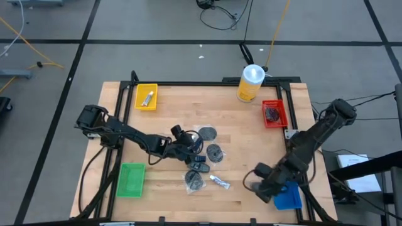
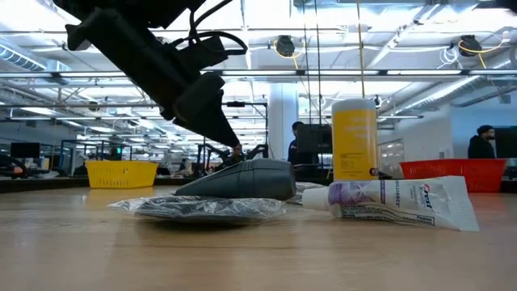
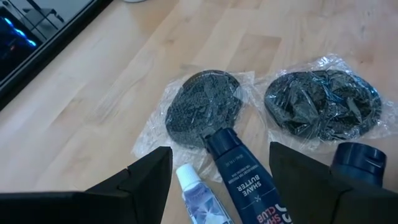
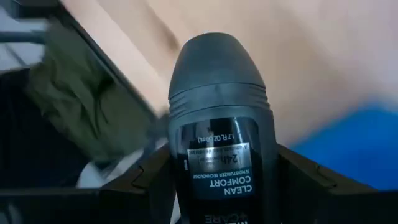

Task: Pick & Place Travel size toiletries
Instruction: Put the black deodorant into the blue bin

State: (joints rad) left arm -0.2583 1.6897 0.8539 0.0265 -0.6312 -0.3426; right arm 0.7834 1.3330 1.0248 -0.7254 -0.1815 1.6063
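Observation:
The toiletries lie in a loose pile mid-table: wrapped dark discs [image 1: 207, 133] [image 1: 215, 152] [image 1: 194, 180], a white tube [image 1: 219, 182] and small black packs [image 1: 200, 166]. My left gripper [image 1: 188, 149] is open over the pile. In the left wrist view its fingers stand either side of a dark blue shave-butter tube [image 3: 239, 177] and a white tube [image 3: 196, 196], with two discs [image 3: 204, 106] [image 3: 322, 106] beyond. My right gripper [image 1: 264, 182] hangs beside the blue tray [image 1: 290, 197], shut on a dark roll-on bottle [image 4: 214, 124]. My right gripper pinches the roll-on bottle's labelled body [image 4: 214, 180] between its two fingers [image 4: 146, 183], one on each side. The domed cap [image 4: 214, 68] points out past the fingertips. The bottle is lifted clear, over the bare table top just left of the blue tray [image 4: 354, 143].
A yellow tray [image 1: 146, 96] at the far left holds a white tube. The red tray [image 1: 274, 113] holds something dark, and the green tray [image 1: 131, 179] sits near left. The yellow canister [image 1: 250, 83] stands at the far edge. In the low view a toothpaste tube [image 2: 396, 200] lies nearest.

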